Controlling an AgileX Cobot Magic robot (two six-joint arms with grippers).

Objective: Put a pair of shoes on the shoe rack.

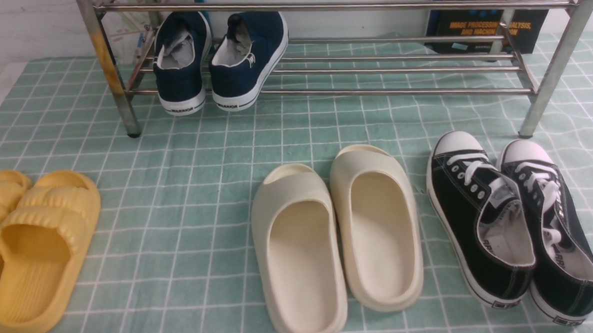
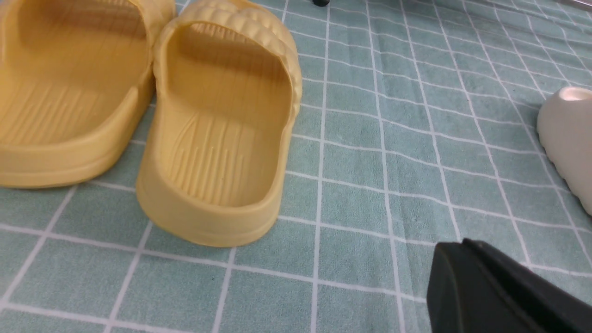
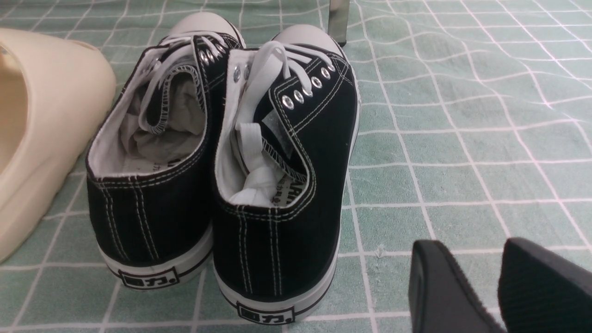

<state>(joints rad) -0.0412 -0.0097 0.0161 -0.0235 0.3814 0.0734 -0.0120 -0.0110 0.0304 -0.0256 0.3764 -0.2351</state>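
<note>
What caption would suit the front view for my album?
Two navy-blue canvas slip-on sneakers sit on the shiny steel rack; cream slides wait on the checked green cloth.

left end effector (image 2: 504, 291) perhaps half-cropped

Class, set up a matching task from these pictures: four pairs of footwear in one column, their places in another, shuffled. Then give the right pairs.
Footwear:
1. navy slip-on sneakers
2. yellow slides
3. cream slides
4. black lace-up sneakers

Places:
A. on the cloth, in the middle
B. on the cloth, far left
C. on the shoe rack, lower bars
D. on the cloth, right, near a rack leg

Pairs: 1-C, 2-B, 3-A, 4-D
</note>
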